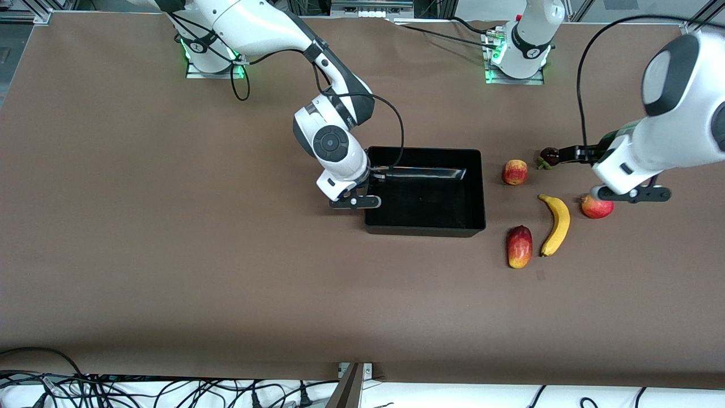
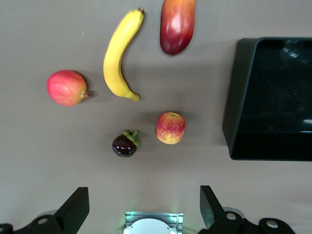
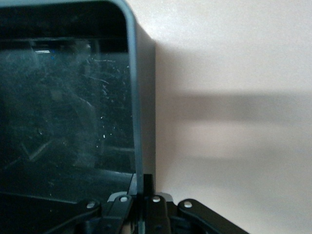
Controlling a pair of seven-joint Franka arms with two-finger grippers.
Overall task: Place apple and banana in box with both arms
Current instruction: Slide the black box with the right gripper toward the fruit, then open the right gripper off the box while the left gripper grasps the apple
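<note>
The black box [image 1: 426,230] sits mid-table with nothing in it. My right gripper [image 1: 375,173] is shut on the box wall at the right arm's end; in the right wrist view [image 3: 144,197] the wall [image 3: 141,97] runs between its jaws. The apple [image 1: 515,171] lies beside the box toward the left arm's end. The banana [image 1: 556,225] lies nearer the front camera than the apple. My left gripper [image 1: 575,153] hangs open and empty high over the fruits. The left wrist view shows my left gripper [image 2: 144,207], the apple [image 2: 170,127], the banana [image 2: 119,56] and the box [image 2: 239,97].
A pinkish-red round fruit [image 1: 596,207] [image 2: 67,87] lies beside the banana. An elongated red-and-yellow fruit [image 1: 519,246] [image 2: 176,24] lies nearest the front camera. A small dark purple fruit with a green top [image 1: 549,156] [image 2: 125,145] lies beside the apple.
</note>
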